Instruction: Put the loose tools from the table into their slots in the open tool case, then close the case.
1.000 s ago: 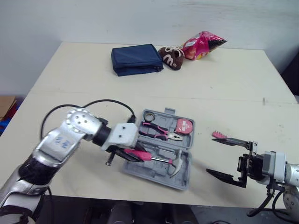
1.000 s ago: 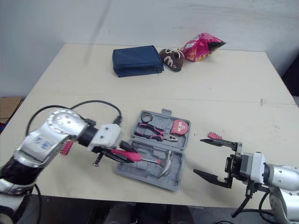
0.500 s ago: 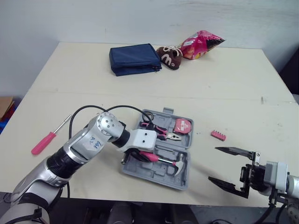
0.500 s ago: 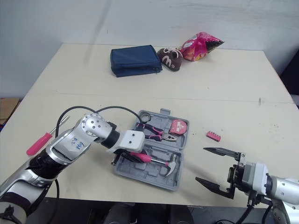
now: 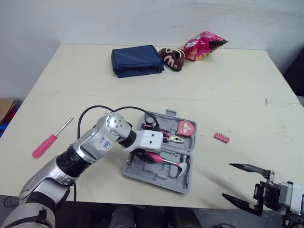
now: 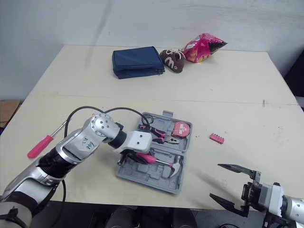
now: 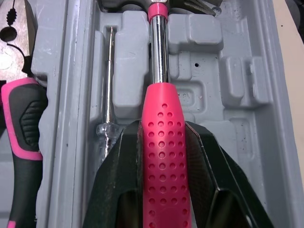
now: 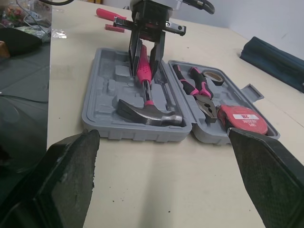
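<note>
The grey tool case [image 5: 186,180] lies open near the table's front edge. My left gripper [image 5: 145,156] is shut on the pink handle of the hammer [image 5: 167,162], whose head rests in the case's front half [image 8: 102,90]. In the left wrist view the fingers [image 7: 121,156] clamp the handle [image 7: 161,156] over the moulded slots. Pliers [image 5: 161,135] and a tape measure [image 5: 185,128] sit in the far half. A pink screwdriver [image 5: 46,144] lies on the table to the left. A pink bit holder [image 5: 221,137] lies to the right. My right gripper [image 5: 228,180] hangs open at the front right, holding nothing.
A blue pouch [image 5: 137,60], a brown shoe [image 5: 172,58] and a pink snack bag [image 5: 204,45] lie at the table's far side. A thin clear-handled screwdriver [image 7: 108,95] sits in a slot beside the hammer shaft. My left arm's cable [image 5: 95,111] loops above the table.
My left gripper carried the hammer rightward and set it down into the case's front half. My right gripper drew back toward the front right corner, away from the bit holder.
</note>
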Robot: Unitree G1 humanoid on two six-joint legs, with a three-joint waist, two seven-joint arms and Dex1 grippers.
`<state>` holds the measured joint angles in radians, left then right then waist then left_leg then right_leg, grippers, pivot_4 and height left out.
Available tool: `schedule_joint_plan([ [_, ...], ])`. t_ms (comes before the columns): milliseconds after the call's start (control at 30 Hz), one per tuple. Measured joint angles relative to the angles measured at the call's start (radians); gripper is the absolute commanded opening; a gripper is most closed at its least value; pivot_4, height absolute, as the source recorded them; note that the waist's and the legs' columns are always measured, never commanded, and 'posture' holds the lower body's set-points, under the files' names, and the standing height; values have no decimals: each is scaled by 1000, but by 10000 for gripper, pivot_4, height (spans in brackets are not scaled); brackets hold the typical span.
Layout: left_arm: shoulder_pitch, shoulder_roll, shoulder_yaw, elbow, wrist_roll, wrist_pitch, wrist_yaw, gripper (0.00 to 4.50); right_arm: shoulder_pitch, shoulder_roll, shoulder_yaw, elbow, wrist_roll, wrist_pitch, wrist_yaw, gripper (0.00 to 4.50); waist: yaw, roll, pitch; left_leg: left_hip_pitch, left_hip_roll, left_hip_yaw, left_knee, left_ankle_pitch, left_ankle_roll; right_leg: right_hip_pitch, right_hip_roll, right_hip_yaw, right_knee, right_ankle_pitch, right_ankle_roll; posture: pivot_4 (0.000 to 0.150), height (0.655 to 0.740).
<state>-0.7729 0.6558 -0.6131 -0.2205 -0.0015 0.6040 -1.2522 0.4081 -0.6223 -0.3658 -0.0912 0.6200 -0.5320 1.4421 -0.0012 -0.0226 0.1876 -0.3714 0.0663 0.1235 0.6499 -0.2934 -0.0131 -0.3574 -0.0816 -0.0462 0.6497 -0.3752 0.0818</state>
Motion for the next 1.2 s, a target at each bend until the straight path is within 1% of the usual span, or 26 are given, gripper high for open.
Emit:
schedule_joint_plan([
  [33,0,0,0,0,2,-6,-3,5784,1,4,1,9,-1,-10,3,45000,0,0,0,0,0,0,0,0,0,0,0,0,0,0,0,1500,7400],
  [100,3,1,2,0,3,-16,-6,15992,4,10,4,21,-2,-22,8,45000,0,0,0,0,0,0,0,0,0,0,0,0,0,0,0,1500,7400],
  [167,16,-10,15,0,-1,-29,0,23461,8,12,7,24,-3,-36,9,45000,0,0,0,0,0,0,0,0,0,0,-1,0,1,0,0,1500,7400],
  [267,40,-36,61,-2,-42,-80,12,37238,9,14,8,30,-3,-57,12,45000,0,0,0,0,0,0,1,0,0,0,-3,0,1,0,-1,1500,7400],
  [400,62,-35,172,-10,-121,-154,-1,37238,21,21,10,65,-4,-87,31,45000,-2,0,0,1,0,0,1,0,0,0,-3,0,2,-1,-1,1500,7400],
  [500,108,-36,235,-10,-163,-212,-1,37238,20,21,10,65,-4,-98,32,45000,-3,1,0,2,0,0,1,0,0,0,-3,0,3,-1,-1,1500,7400],
  [533,130,-42,250,-9,-178,-224,1,34798,20,20,10,64,-4,-96,30,45000,-2,1,0,1,0,0,1,0,0,0,-3,0,3,-1,-1,1500,7400],
  [600,183,-62,285,-8,-225,-227,12,28500,13,7,14,44,-4,-71,15,45000,-3,1,0,1,0,0,1,0,0,0,-3,0,3,-1,-1,1500,7400],
  [667,239,-77,321,-7,-267,-221,28,19335,-3,-14,15,5,-5,-34,-11,45000,-4,1,-1,2,0,0,1,0,0,0,-3,0,3,-1,-1,1500,7400],
  [767,294,-85,328,1,-270,-229,51,3942,-11,-33,15,-30,-5,-3,-35,45000,-1,1,0,1,0,-1,1,0,-1,0,-2,-1,3,-1,-1,1500,7400],
  [800,306,-86,328,2,-265,-235,64,549,-11,-34,15,-35,-5,7,-40,45000,2,1,0,1,0,-2,1,0,-1,0,-2,-1,3,-1,-1,1500,7400],
  [1000,338,-95,307,44,-206,-257,136,549,-10,-37,15,-62,-6,40,-62,45000,1,1,0,1,0,-1,1,0,-1,1,-3,-1,3,-1,-1,1500,7400],
  [1200,341,-100,262,49,-172,-280,139,549,-9,-52,15,-102,-16,80,-91,45000,-1,1,-1,2,0,-1,1,1,-1,0,-2,-1,4,-1,-1,1500,7400],
])
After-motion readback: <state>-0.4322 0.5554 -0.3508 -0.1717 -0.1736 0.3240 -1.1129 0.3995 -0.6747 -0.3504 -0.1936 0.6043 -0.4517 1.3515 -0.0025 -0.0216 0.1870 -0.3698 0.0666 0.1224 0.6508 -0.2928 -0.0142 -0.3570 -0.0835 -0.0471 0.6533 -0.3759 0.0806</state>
